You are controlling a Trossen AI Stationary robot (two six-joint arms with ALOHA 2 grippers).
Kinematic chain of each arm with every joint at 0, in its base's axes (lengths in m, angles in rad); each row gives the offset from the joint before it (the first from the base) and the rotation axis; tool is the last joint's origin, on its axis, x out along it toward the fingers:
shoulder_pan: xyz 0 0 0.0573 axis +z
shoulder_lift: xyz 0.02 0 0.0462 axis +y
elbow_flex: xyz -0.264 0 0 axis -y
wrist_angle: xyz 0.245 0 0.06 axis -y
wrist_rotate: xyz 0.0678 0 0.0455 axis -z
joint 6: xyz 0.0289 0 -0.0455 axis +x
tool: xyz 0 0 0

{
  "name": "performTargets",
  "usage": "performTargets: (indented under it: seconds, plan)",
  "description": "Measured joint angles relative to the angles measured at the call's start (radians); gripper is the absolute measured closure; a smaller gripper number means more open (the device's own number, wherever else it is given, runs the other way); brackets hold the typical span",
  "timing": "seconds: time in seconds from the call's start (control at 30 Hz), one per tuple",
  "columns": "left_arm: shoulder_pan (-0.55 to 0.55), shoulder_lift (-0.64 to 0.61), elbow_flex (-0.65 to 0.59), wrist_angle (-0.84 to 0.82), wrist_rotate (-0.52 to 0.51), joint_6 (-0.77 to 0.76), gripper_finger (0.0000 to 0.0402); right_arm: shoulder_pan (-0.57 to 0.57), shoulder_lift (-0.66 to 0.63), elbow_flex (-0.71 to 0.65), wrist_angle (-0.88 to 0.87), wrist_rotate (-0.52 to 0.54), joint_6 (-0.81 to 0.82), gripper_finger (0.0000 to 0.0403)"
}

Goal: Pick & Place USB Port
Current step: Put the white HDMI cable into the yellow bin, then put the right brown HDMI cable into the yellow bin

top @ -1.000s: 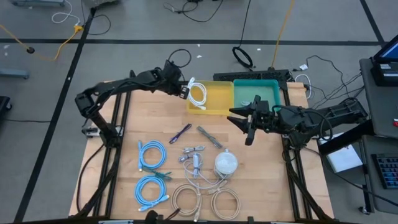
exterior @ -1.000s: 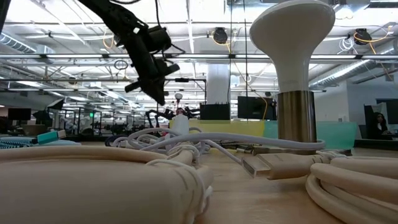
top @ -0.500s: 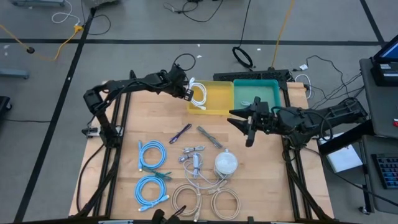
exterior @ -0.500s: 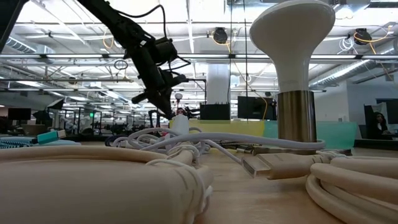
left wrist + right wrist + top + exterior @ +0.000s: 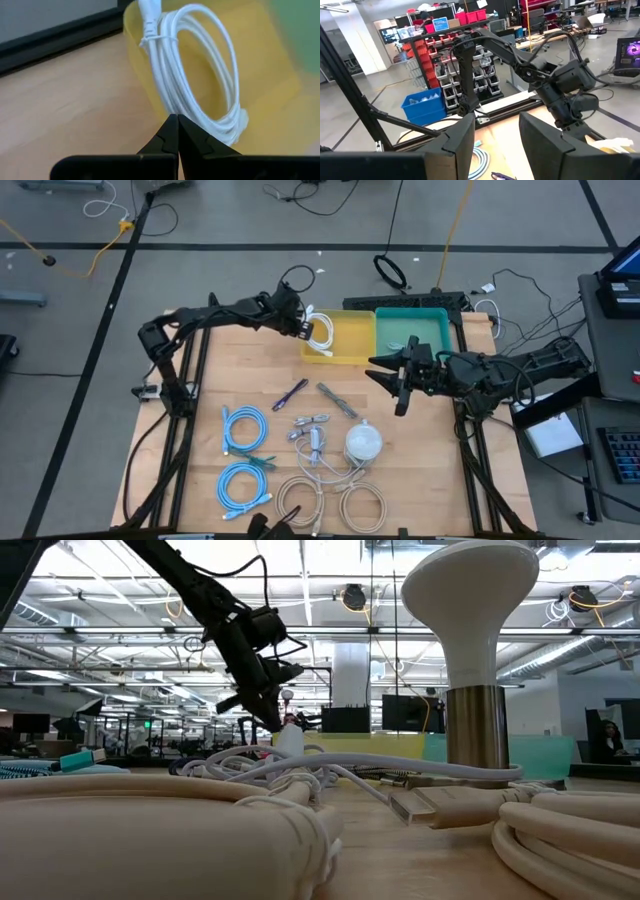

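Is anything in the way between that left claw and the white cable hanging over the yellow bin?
Nothing visible is. The left gripper sits right beside the white cable, which is draped over the yellow bin's wall. In the left wrist view its fingers are shut, with their tips right at the coil.

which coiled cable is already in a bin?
The white coiled cable, draped over the yellow bin's edge by the left gripper. The blue and beige coils lie on the table.

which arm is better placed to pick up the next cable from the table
Probably right. The right gripper is open and hangs near the loose grey cables; the left gripper, fingers shut, is off at the yellow plastic bin by the coiled white cable.
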Motion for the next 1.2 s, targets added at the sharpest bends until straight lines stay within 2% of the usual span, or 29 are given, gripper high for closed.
performTargets:
  seconds: [0.17,0.43,0.63,0.77,0.83,0.9,1.07,1.2]
  plan:
    - [-0.003,0.035,0.002,0.040,0.040,-0.011,0.0402,0.000,0.000,0.000,-0.003,0.000,0.008,0.0257]
    - [-0.010,0.021,0.012,0.055,0.063,-0.019,0.0401,-0.001,0.000,0.000,-0.004,0.000,0.015,0.0257]
    - [-0.032,-0.127,0.032,-0.087,0.118,0.104,0.0402,-0.001,0.000,0.000,-0.005,0.001,0.015,0.0257]
    - [-0.079,-0.275,0.033,-0.251,0.273,0.204,0.0401,-0.001,0.000,0.000,-0.013,0.024,0.015,0.0257]
    - [-0.125,-0.339,0.033,-0.387,0.320,0.250,0.0398,-0.001,0.000,0.000,-0.026,0.030,0.015,0.0257]
    - [-0.190,-0.399,0.032,-0.516,0.315,0.298,0.0387,-0.003,0.000,0.000,-0.033,0.031,0.014,0.0257]
    - [-0.437,-0.481,0.032,-0.785,0.177,0.299,0.0323,-0.010,0.000,0.000,-0.061,0.030,0.023,0.0257]
    - [-0.631,-0.480,0.011,-0.879,0.042,0.203,0.0251,-0.010,0.000,0.000,-0.104,0.049,0.043,0.0257]
